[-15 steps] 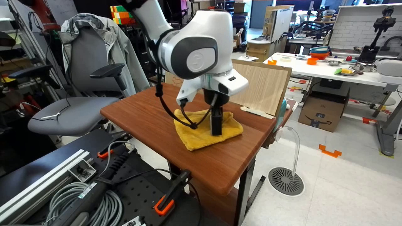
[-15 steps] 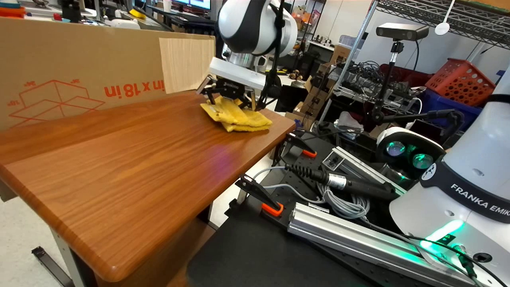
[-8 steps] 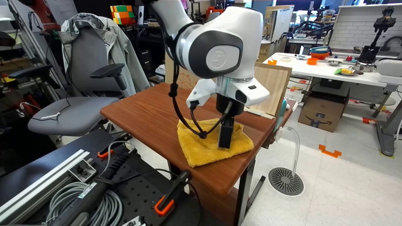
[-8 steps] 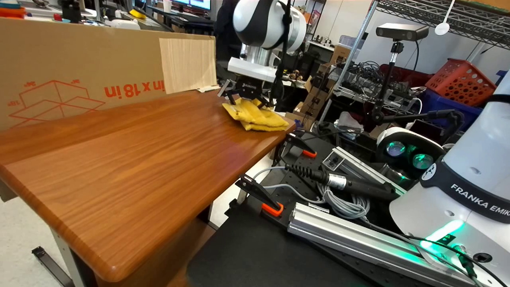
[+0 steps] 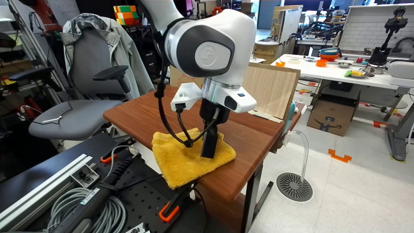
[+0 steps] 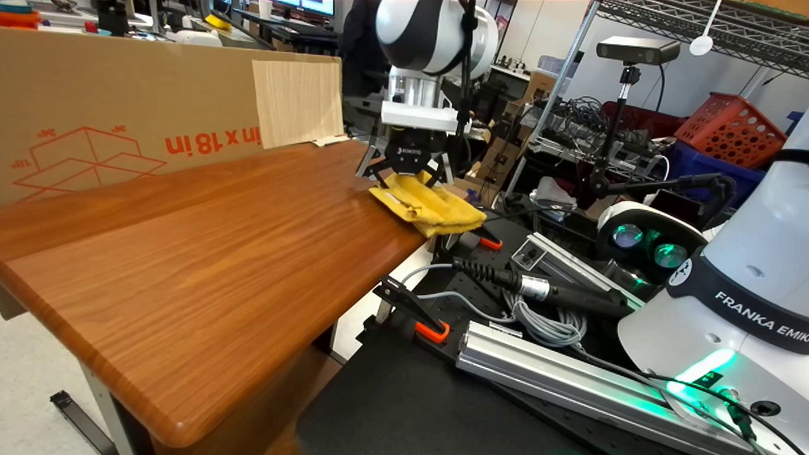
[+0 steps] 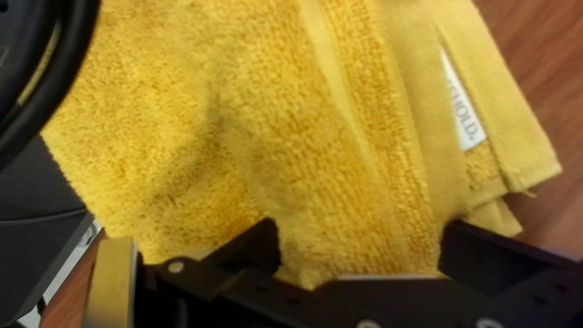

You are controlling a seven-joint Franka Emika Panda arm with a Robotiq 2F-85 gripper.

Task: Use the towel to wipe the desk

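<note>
The yellow towel [image 5: 181, 161] lies bunched and folded on the brown wooden desk [image 5: 226, 181], and part of it hangs over the desk edge facing the black platform. It also shows in an exterior view [image 6: 442, 212] at the far end of the desk [image 6: 221, 265]. My gripper [image 5: 209, 150] points down onto the towel. In the wrist view the towel [image 7: 296, 114] fills the picture and bulges up between the gripper's [image 7: 358, 237] two black fingers, which stand apart with the cloth loose between them. The fingertips' undersides are hidden in the cloth.
A wood-patterned panel [image 5: 275, 87] and a cardboard sheet [image 6: 158, 95] stand along the desk's back edge. A black platform [image 6: 392, 392] with orange-handled clamps [image 5: 168, 212], coiled cable [image 5: 106, 210] and an aluminium rail [image 6: 556, 373] adjoins the desk. A grey chair [image 5: 87, 113] stands beside it.
The gripper and towel first slid toward the desk's near corner, then toward the edge facing the platform. The towel, earlier wholly on the desk, now overhangs that edge. The gripper stays open.
</note>
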